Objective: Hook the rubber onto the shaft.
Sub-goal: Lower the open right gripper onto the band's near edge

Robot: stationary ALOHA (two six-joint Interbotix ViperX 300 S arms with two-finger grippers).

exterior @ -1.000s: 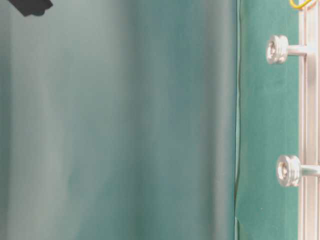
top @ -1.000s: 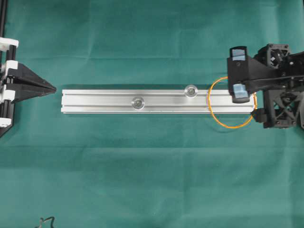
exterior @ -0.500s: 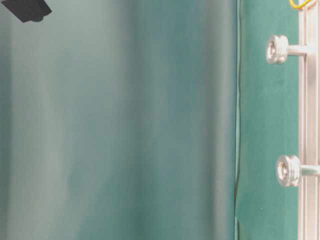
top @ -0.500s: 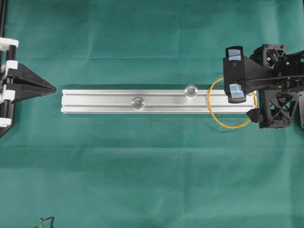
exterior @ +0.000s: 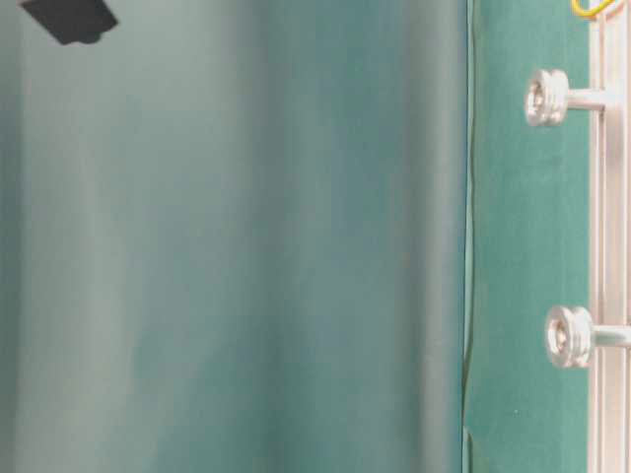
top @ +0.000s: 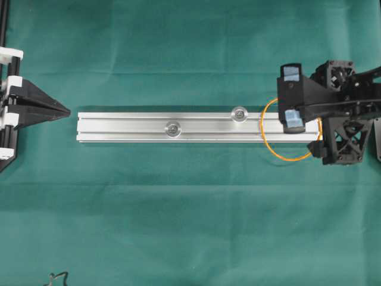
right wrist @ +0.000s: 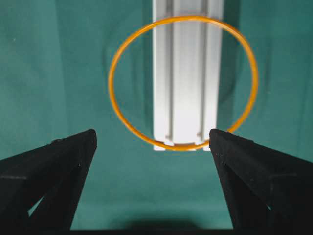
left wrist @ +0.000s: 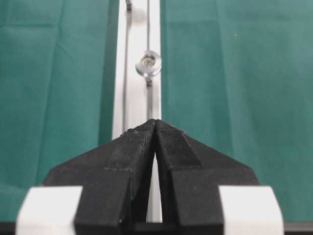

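The orange rubber band (top: 290, 159) lies flat over the right end of the silver rail (top: 119, 126); it also shows in the right wrist view (right wrist: 109, 83). Two silver shafts stand on the rail, one near the middle (top: 172, 128) and one nearer the band (top: 239, 113). Both shafts show in the table-level view, the upper (exterior: 547, 97) and the lower (exterior: 570, 336). My right gripper (top: 292, 95) is open and empty above the band's far edge, its jaws wide apart (right wrist: 152, 134). My left gripper (top: 67, 111) is shut and empty just off the rail's left end (left wrist: 155, 121).
Green cloth covers the table (top: 190, 226). A black cable end (top: 56, 277) lies at the bottom left corner. The left arm's black and white frame (top: 9, 107) stands at the left edge.
My right gripper has shifted a little to the left over the band. The band, the rail and the left gripper have not moved.
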